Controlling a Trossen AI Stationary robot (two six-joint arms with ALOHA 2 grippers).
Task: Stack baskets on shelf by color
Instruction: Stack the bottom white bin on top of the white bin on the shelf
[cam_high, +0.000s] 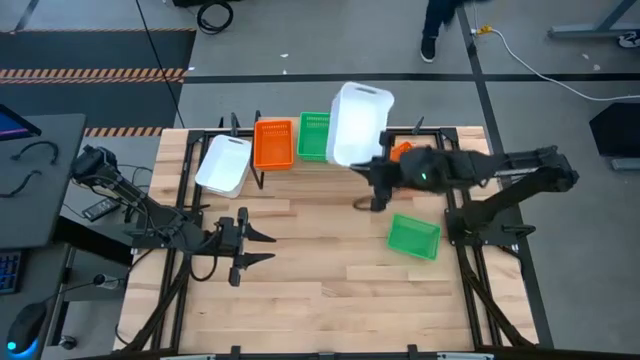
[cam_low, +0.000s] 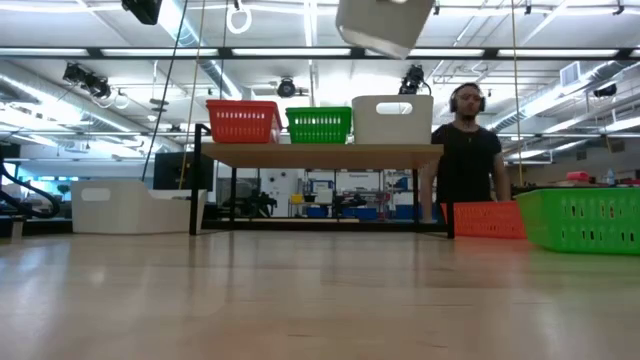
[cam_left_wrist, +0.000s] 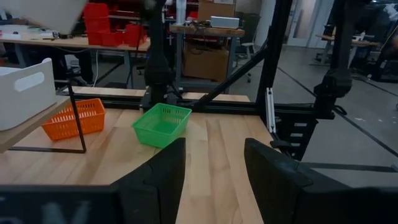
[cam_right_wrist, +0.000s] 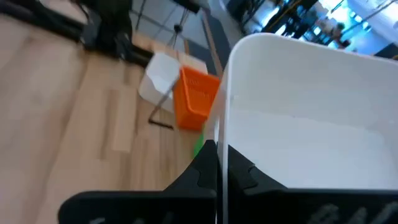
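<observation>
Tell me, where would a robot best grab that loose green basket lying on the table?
Probably by its rim. The green basket sits upright and open-topped, nothing inside, so one finger could drop inside a long wall and one outside, coming from above. The idle left gripper, open, faces it.

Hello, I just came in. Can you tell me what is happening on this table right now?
The right gripper is shut on the rim of a white basket and holds it in the air above the shelf. On the shelf stand an orange basket, a green basket and another white basket. A third white basket, a green one and an orange one wait on the table. The left gripper rests open, well above the table.
</observation>
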